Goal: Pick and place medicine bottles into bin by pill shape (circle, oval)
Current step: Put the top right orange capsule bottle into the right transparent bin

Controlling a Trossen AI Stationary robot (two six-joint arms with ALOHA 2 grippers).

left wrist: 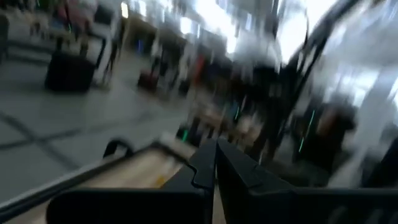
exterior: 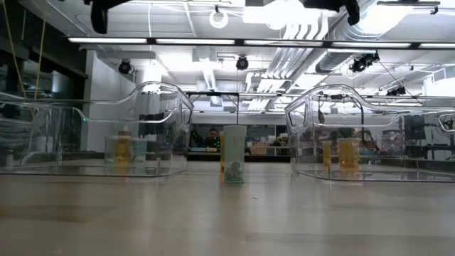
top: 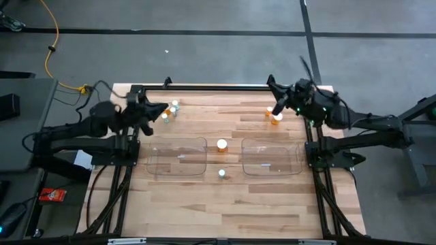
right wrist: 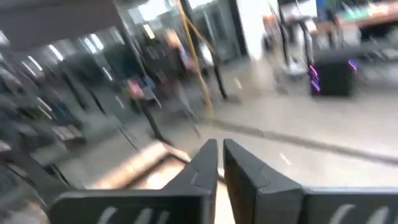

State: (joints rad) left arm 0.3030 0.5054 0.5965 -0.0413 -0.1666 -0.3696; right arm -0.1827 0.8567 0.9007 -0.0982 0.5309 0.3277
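Several tiny white-capped medicine bottles stand upright on the wooden table. Three pale ones (top: 174,107) and an amber one stand at the far left, and amber ones (top: 275,117) at the far right. One amber bottle (top: 222,144) stands between the two bins, and one pale teal bottle (top: 222,173) stands nearer the front, also seen in the low view (exterior: 233,163). My left gripper (top: 162,110) is shut and empty, raised beside the far-left bottles; its wrist view shows the fingers closed (left wrist: 215,152). My right gripper (top: 274,92) is shut and empty, raised above the far-right bottles (right wrist: 221,149).
Two clear plastic bins stand side by side mid-table, the left bin (top: 178,141) and the right bin (top: 271,143), with a gap between them. A black rail (top: 218,86) runs along the table's far edge. The arm bases flank the table.
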